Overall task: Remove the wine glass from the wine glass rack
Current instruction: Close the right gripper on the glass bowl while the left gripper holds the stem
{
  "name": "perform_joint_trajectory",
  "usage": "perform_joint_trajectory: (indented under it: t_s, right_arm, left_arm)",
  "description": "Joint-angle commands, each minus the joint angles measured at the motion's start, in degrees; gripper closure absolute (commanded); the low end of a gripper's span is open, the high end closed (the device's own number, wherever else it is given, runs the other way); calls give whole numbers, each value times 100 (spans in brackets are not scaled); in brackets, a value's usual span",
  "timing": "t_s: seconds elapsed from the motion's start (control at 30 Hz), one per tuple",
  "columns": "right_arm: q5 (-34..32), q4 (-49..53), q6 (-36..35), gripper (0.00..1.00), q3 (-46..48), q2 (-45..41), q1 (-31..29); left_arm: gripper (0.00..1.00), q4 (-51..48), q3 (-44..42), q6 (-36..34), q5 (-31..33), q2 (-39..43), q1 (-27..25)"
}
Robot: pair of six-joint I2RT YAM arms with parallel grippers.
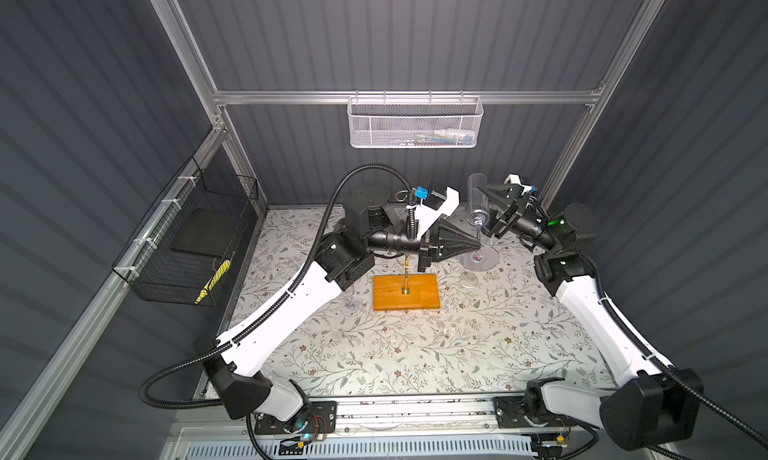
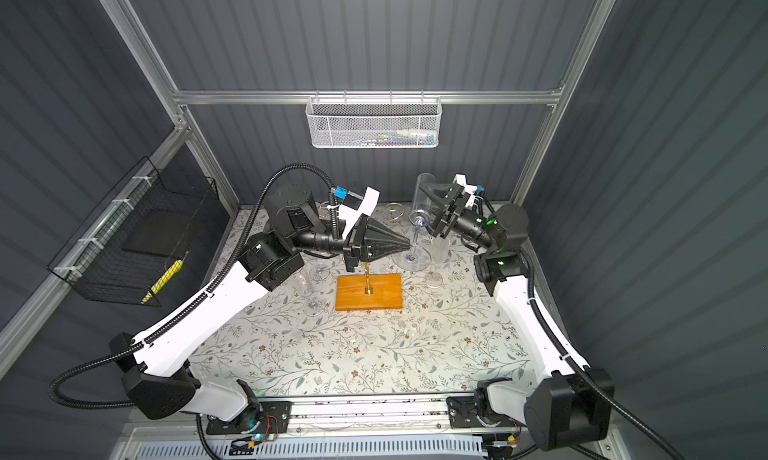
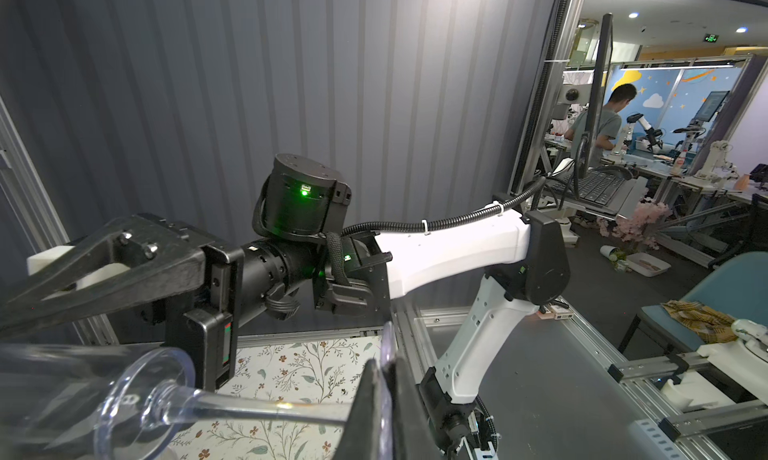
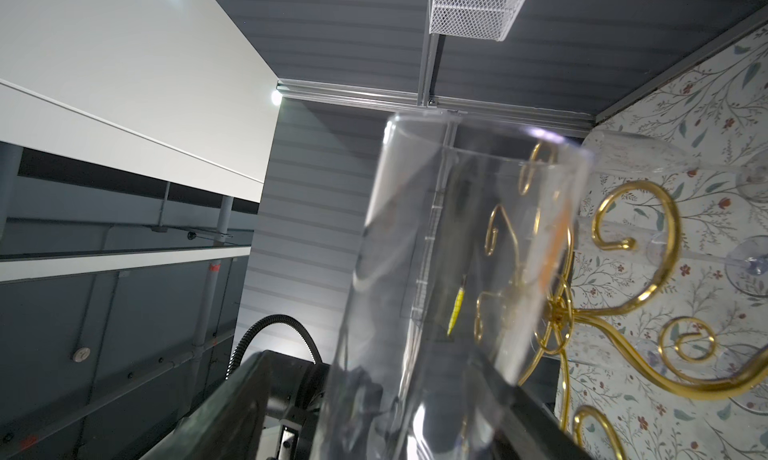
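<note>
Left jaws are shut on the wine glass (image 1: 477, 196) at its foot. Right jaws straddle its bowl, contact unclear. The glass hangs tilted over the desk's (image 1: 415, 354) back right, beside the rack (image 1: 405, 291).

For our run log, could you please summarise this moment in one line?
left pincer: shut on wine glass foot | right pincer: around its bowl, grip unclear | wine glass rack: upright

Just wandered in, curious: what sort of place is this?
Probably a robotics lab test booth: a left arm and right arm at a floral table, an aluminium frame, and, in the left wrist view, a person at robot benches outside.
</note>
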State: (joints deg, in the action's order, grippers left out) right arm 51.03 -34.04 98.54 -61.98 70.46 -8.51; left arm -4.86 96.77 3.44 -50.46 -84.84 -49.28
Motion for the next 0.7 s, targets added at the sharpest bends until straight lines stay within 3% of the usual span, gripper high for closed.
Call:
perform_joint_trajectory:
  t_s: [0.0, 0.2, 0.67]
  right_arm:
    - [-13, -284, -46, 27, 54, -23, -3]
    - [-75, -411, -29, 40, 134, -32, 0]
    - [-102, -64, -436, 60, 107, -141, -6]
  left_arm:
    - [100, -41, -60, -238, -113, 210, -38]
    - [100, -135, -90, -300, -103, 261, -47]
    - [100, -113, -172, -292, -98, 247, -56]
